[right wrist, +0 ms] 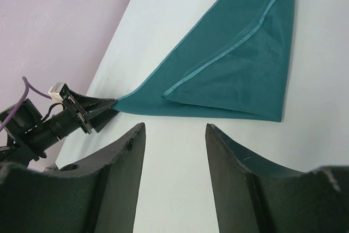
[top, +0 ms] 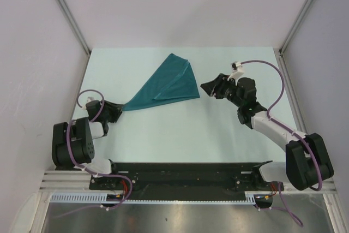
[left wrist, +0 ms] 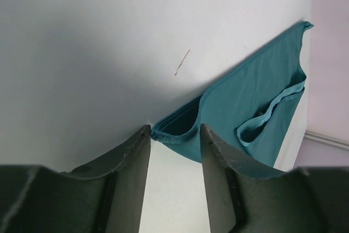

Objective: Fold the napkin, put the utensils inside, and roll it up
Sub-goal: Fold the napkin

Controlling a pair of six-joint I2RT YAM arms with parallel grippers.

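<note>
From above: a teal napkin [top: 169, 85], folded into a rough triangle, lies on the pale table [top: 163, 140], its broad end toward the far edge and its long point trailing toward the left arm. The left gripper [top: 119, 110] sits low at that pointed corner, touching it. The right gripper [top: 209, 88] hangs just beside the napkin's right edge, apart from the cloth.

At the left wrist: the napkin [left wrist: 245, 96] stretches away to the right, its hemmed layers parted slightly along the near edge. Its bunched corner sits in the gap between the two dark fingers [left wrist: 136, 151], reaching nearly from one to the other. The jaws stand partly apart; whether they press the cloth cannot be told from here.

At the right wrist: the right gripper [right wrist: 174, 129] shows its jaws standing well apart, with only bare table [right wrist: 316, 145] between them and nothing in their hold. Beyond them the napkin [right wrist: 234, 58] spreads flat, one folded layer lying over another with a lighter hem running across. At its far tip the left gripper [right wrist: 106, 105] meets the corner.
</note>
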